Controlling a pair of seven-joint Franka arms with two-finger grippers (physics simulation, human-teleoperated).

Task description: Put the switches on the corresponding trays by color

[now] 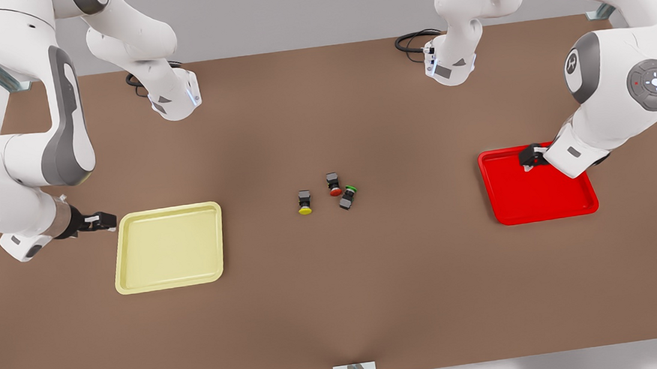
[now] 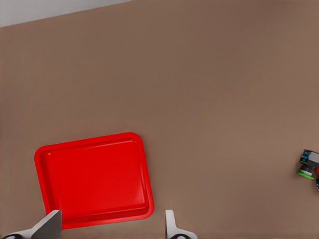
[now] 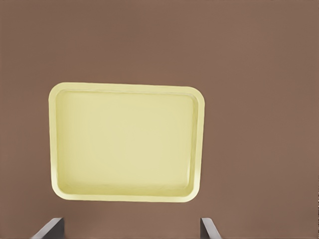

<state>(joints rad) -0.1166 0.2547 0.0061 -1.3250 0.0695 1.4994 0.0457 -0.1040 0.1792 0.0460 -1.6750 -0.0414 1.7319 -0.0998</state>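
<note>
Brown table [image 1: 340,304] — no legible writing, seemingly.

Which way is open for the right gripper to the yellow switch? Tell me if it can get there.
Probably yes. The right gripper, open, sits beside the yellow tray; the yellow switch lies past it on bare table, apart from the red switch.
</note>
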